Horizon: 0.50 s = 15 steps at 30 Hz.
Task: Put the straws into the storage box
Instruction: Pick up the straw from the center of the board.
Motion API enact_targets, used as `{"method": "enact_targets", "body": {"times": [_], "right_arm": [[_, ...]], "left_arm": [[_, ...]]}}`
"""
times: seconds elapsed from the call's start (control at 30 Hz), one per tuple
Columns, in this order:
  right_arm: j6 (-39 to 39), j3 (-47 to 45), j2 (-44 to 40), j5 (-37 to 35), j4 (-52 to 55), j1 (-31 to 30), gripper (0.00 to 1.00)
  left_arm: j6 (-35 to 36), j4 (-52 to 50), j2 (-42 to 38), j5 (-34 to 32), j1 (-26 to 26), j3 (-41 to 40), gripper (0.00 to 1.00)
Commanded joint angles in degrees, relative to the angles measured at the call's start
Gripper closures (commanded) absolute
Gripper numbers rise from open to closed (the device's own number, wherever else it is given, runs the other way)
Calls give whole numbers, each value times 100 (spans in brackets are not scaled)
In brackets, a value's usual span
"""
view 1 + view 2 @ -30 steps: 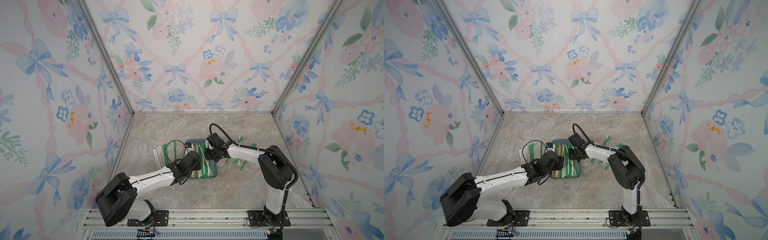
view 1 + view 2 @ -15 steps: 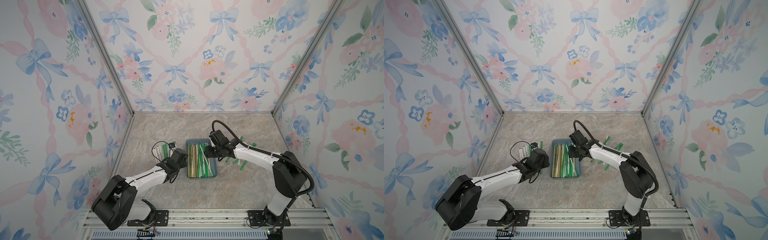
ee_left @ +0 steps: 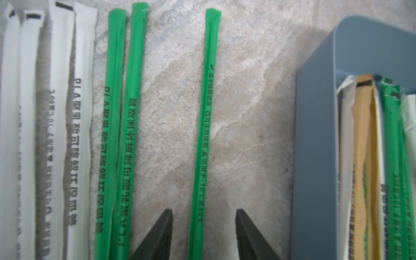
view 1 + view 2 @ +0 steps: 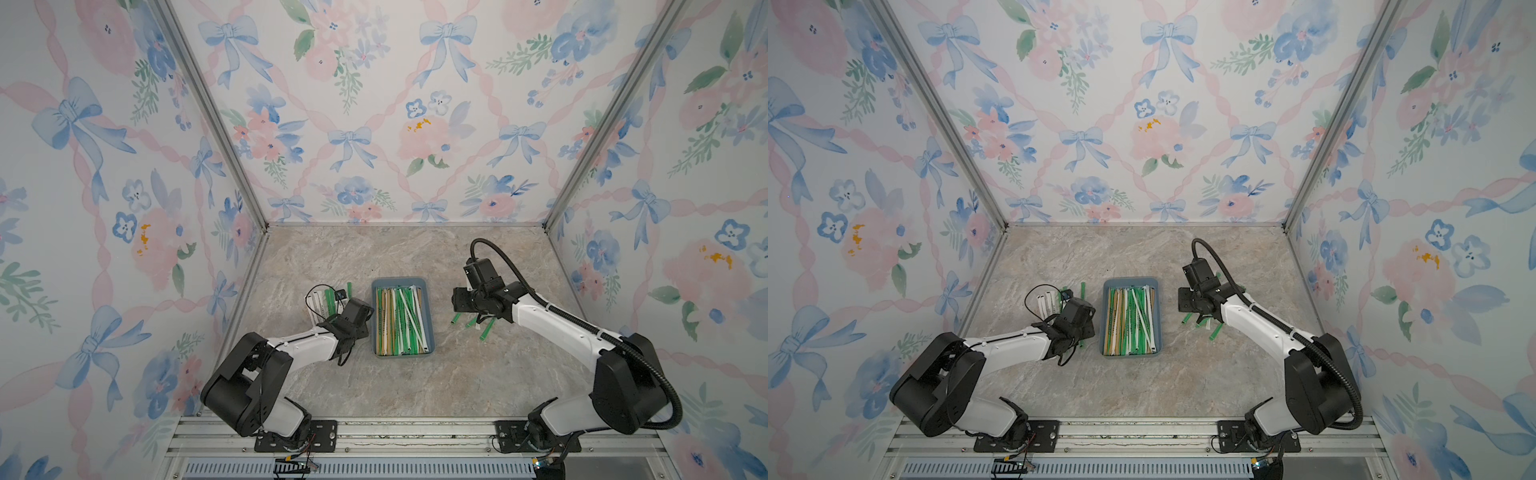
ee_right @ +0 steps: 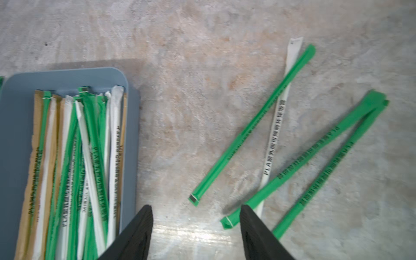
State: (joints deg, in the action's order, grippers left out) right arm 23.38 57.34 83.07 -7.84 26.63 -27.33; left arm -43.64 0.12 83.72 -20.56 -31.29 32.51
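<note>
1. Mostly we see thin, wrapped straws [image 4: 401, 320] lying lengthwise in the slate-blue, round-cornered storage box [image 4: 399, 283].
2. Our left jaws stand apart astride one green straw [image 3: 202, 135] beside the box.
3. Our right jaws gape empty beside it.

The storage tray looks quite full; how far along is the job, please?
Done: the slate-blue plastic tray holds a layer of green, white and tan wrapped straws. In hand: nothing; the open left gripper straddles one loose green straw, the right gripper is open, empty. Left: white and green straws on the marbled table either side.
</note>
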Motion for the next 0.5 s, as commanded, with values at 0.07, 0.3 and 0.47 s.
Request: {"method": "enact_targets", "body": {"times": [0.07, 0.3, 0.47], "right_arm": [[-306, -367, -369, -48, 238, 484, 37], [-360, -834, -783, -34, 174, 1130, 35], [-413, -994, -983, -16, 192, 1459, 33]], "left_arm": [[203, -79, 260, -63, 53, 32, 61], [259, -73, 514, 58, 52, 51, 82], [305, -75, 435, 53, 52, 32, 95]]}}
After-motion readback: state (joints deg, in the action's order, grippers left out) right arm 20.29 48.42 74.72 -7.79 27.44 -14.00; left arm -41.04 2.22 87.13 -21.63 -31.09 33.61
